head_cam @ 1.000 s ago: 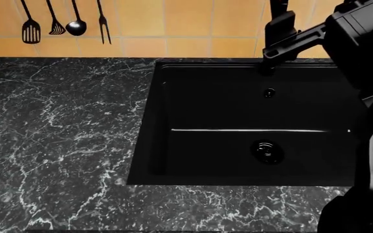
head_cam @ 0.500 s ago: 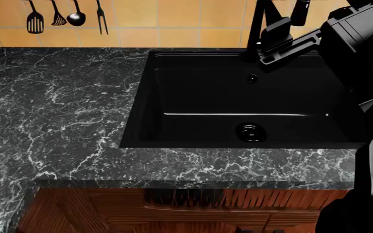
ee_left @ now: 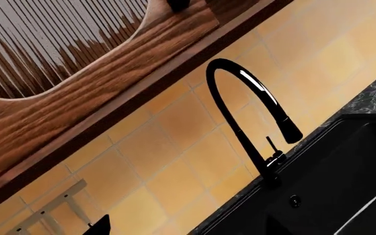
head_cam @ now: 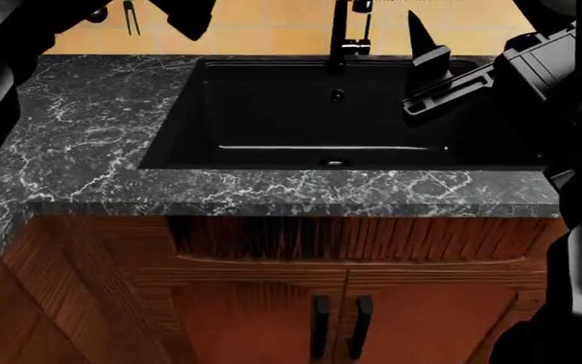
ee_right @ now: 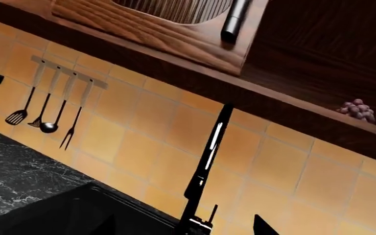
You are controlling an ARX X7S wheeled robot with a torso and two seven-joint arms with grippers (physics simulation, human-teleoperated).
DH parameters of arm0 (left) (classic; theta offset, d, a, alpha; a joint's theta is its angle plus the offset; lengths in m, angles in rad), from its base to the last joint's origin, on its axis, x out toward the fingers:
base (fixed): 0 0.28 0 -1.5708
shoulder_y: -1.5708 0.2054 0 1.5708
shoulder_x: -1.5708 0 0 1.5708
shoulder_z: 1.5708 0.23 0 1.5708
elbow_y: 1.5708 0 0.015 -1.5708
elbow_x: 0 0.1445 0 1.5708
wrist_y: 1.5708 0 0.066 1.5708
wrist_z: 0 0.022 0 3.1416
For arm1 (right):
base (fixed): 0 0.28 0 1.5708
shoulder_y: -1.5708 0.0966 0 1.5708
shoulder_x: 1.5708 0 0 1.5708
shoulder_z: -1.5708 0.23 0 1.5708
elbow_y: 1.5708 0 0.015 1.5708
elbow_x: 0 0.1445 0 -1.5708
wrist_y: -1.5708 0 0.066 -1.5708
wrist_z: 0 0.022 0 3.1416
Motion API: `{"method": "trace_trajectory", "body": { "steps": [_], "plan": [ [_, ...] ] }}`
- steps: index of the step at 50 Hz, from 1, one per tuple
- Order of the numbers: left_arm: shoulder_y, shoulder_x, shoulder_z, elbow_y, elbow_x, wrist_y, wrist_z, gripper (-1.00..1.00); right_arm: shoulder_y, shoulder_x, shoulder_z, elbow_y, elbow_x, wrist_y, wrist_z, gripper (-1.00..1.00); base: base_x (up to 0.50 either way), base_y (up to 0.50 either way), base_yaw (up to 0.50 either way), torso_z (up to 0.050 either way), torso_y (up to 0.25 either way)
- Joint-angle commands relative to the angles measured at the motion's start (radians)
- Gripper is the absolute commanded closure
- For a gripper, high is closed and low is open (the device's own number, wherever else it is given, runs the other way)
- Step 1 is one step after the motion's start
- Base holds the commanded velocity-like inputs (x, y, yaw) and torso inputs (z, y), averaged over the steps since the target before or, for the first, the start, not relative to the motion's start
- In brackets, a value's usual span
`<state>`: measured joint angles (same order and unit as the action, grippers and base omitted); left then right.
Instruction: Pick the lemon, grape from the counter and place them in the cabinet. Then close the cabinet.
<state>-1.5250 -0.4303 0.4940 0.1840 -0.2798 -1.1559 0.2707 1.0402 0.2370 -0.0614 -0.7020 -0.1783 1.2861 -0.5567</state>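
The grape lies on the bottom shelf inside the open wall cabinet, above the tiled wall. The lemon is out of view. The counter holds neither fruit in the head view. My right gripper hangs over the right part of the sink, open and empty; in its wrist view the right gripper points at the faucet and wall. My left gripper is raised at the top left, and in its wrist view one of its fingertips shows with nothing held; it looks open.
A black sink with a tall black faucet is set into the counter. Utensils hang on a wall rail. A ribbed wooden cabinet door hangs overhead. Base cabinet doors with black handles stand below the counter edge.
The head view has pulled back and down: the sink slid up the frame and the base cabinet doors came into view. My left arm has risen into the top left.
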Motion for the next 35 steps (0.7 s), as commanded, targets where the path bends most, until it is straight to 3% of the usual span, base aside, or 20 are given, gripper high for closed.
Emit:
{"method": "trace_trajectory", "body": {
  "steps": [1,6,35],
  "plan": [
    [0.061,-0.023,-0.014,0.044,0.003,0.005,-0.027,-1.00,-0.008,-0.004,0.025,0.001,0.005,-0.003,0.005,-1.00,-0.41,-0.44,0.00,0.000,0.000],
    [0.093,-0.037,-0.023,0.047,0.018,0.024,-0.052,-1.00,-0.005,-0.009,0.018,0.025,-0.002,-0.020,0.023,-1.00,-0.37,-0.46,0.00,0.000,0.000],
    [0.110,-0.014,-0.061,0.084,0.007,0.019,-0.091,-1.00,0.037,-0.013,-0.013,0.121,-0.008,-0.029,0.061,-1.00,0.00,-0.50,0.00,0.000,0.000]
  ]
}}
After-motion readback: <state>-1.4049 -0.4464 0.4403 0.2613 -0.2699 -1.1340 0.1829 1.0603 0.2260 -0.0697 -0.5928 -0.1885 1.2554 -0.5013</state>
